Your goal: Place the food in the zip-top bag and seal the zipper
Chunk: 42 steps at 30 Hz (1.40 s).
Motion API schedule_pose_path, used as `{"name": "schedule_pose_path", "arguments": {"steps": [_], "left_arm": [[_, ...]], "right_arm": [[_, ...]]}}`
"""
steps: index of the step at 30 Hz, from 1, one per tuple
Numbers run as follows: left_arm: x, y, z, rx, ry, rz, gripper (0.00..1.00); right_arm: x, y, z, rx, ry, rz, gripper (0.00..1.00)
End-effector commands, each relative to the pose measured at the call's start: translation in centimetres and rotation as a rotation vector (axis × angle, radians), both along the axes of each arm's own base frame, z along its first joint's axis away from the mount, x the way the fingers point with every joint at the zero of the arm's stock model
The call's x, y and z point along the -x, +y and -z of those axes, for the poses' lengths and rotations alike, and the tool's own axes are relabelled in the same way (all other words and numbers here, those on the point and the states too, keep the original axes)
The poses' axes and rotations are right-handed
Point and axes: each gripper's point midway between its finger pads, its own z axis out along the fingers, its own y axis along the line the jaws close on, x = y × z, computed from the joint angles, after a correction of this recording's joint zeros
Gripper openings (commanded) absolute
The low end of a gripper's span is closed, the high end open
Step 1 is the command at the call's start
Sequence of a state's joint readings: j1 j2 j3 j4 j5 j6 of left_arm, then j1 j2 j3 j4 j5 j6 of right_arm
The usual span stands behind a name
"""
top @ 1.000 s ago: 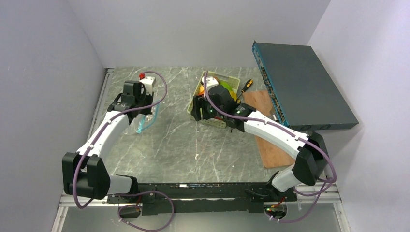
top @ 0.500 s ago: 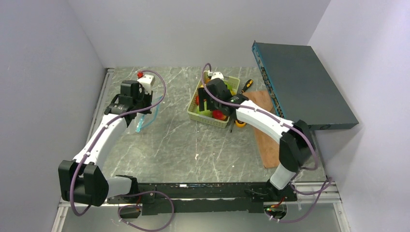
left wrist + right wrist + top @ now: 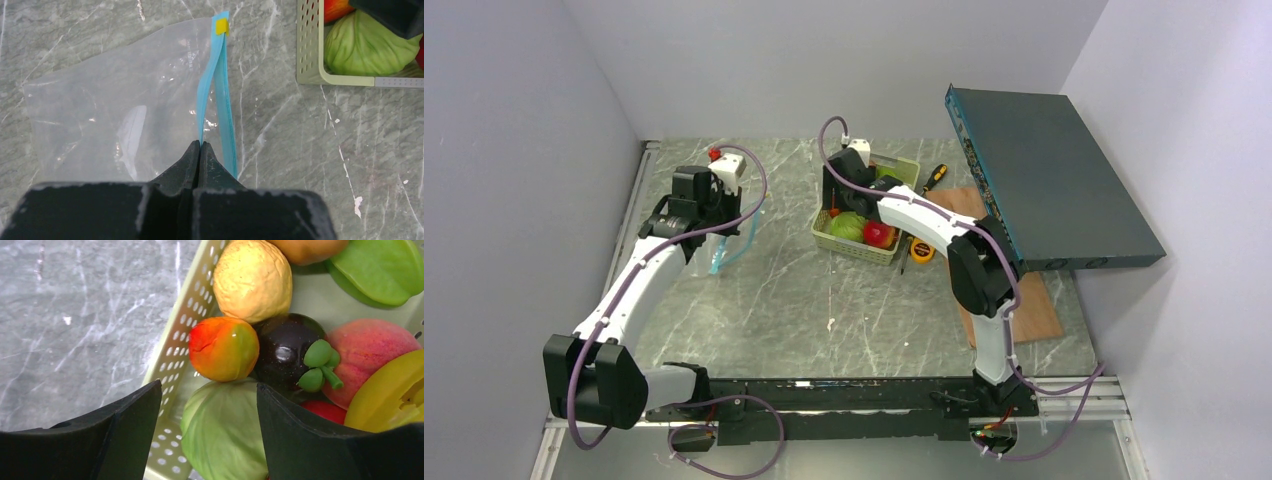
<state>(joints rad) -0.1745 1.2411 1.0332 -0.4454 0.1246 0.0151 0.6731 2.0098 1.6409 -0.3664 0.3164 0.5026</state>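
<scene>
Pale green perforated plastic forms the basket [image 3: 182, 335] that holds all the food, in the upper middle of the overhead view. The right gripper [image 3: 207, 395] hangs over the basket's left end. Its jaws are spread wide and empty, straddling a glossy green toy cabbage [image 3: 220, 440] at the bottom centre of the right wrist view. Just above it an orange-red toy mango [image 3: 223, 347] touches a dark purple toy mangosteen [image 3: 282, 347], with a lumpy yellow fruit [image 3: 252, 280] higher still. The right arm is clearly the nearer one to the food. The basket wall beside its left finger and the tightly packed pieces look like the main hindrance to a clean grab.

The clear crinkly plastic zip-top bag [image 3: 100, 115] is empty and fills the left half of the left wrist view, above the grey marbled table [image 3: 300, 150]. I cannot tell whether it rests there fully. The left gripper [image 3: 200, 146] is clenched on one lip of the light blue zipper strip [image 3: 220, 100], around its middle. The strip's long axis runs straight up the frame, and its two lips are slightly parted. The basket lies to the bag's right, near but apart, so the food must travel left.

A yellow tape measure [image 3: 921, 251] and a screwdriver [image 3: 935, 178] lie to the right of the basket, off that path.
</scene>
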Motion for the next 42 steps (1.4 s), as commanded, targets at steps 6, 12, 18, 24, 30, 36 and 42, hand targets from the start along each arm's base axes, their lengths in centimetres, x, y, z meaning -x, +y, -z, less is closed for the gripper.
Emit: {"name": "schedule_pose_path", "arguments": {"steps": [6, 12, 18, 24, 30, 36, 42], "left_arm": [[-0.7, -1.8, -2.3, 0.061, -0.052, 0.065, 0.0], [-0.6, -1.8, -1.9, 0.055, -0.047, 0.066, 0.0], [-0.8, -1.9, -2.1, 0.056, -0.042, 0.072, 0.0], [-0.7, -1.3, -2.3, 0.033, -0.058, 0.054, 0.0], [-0.9, -1.6, -1.7, 0.039, -0.037, 0.062, 0.0], [-1.1, -1.9, -2.0, 0.051, -0.036, 0.073, 0.0], [-1.1, -1.9, -2.2, 0.052, -0.041, 0.07, 0.0]], "right_arm": [[-2.7, -1.7, 0.2, -0.001, -0.03, 0.068, 0.68], [-3.3, -2.2, 0.4, -0.03, -0.06, 0.039, 0.66], [-4.1, -2.1, 0.1, -0.025, -0.072, 0.002, 0.65], [-3.8, -1.2, 0.5, -0.039, -0.033, -0.045, 0.57], [-4.3, 0.2, 0.9, -0.077, -0.023, -0.078, 0.59], [-4.1, 0.7, 0.2, -0.105, -0.037, -0.11, 0.42], [-4.0, -0.3, -2.0, -0.089, -0.106, -0.097, 0.13]]}}
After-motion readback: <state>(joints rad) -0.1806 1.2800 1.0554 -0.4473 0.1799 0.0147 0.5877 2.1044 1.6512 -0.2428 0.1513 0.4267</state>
